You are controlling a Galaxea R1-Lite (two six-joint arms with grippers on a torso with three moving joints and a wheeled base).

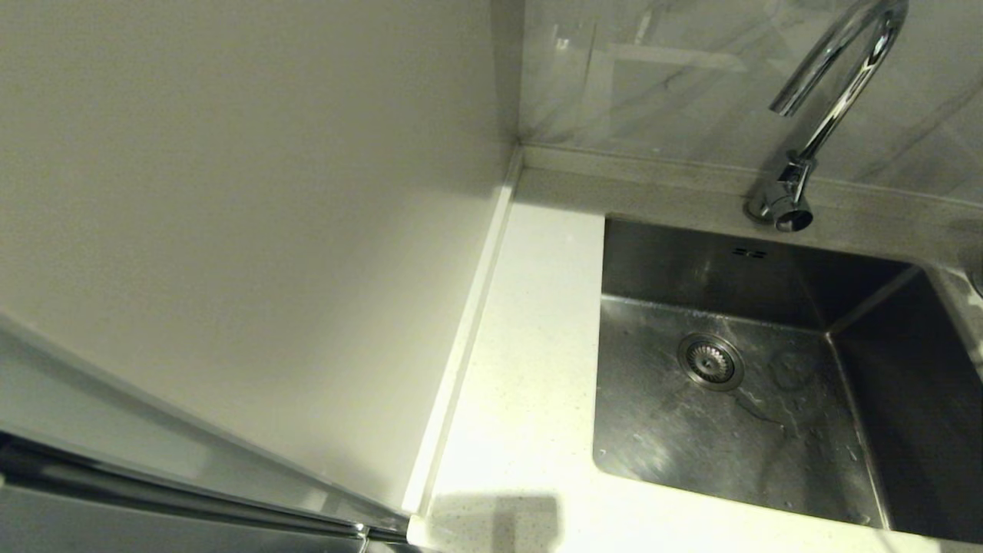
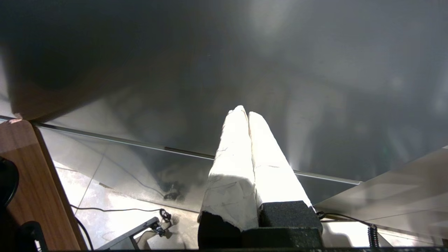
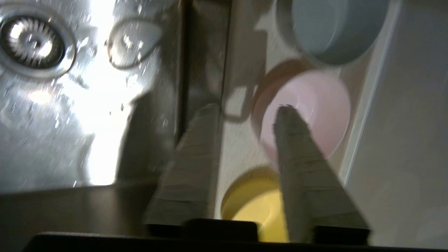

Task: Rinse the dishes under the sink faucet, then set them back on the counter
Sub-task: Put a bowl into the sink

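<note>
The main risk from here is a poor pinch on the pink bowl (image 3: 308,112): one finger (image 3: 301,164) of the right gripper (image 3: 246,108) lies over that bowl's inside while the other sits outside its rim, toward the sink (image 3: 80,105), so the rim seems to fall between the jaws. The view is smeared, so I cannot say whether a finger touches the bowl. If the jaws close too high or off the rim, the smooth bowl could tip or skid into its neighbours. The yellow-green bowl (image 3: 255,203) sits close behind the fingertips, under the gripper's body, and the pale grey-blue bowl (image 3: 332,28) lies just beyond the pink one; the three stand near each other on the white surface (image 3: 238,150).

The right jaws are parted, a moderate gap, with nothing held.

The left gripper (image 2: 247,113) hangs parked away from the sink, its wrapped fingers pressed together and empty.

In the head view the sink (image 1: 768,399) is wet and bare beneath the faucet (image 1: 829,92), so I judge that no rinsing is under way.
</note>
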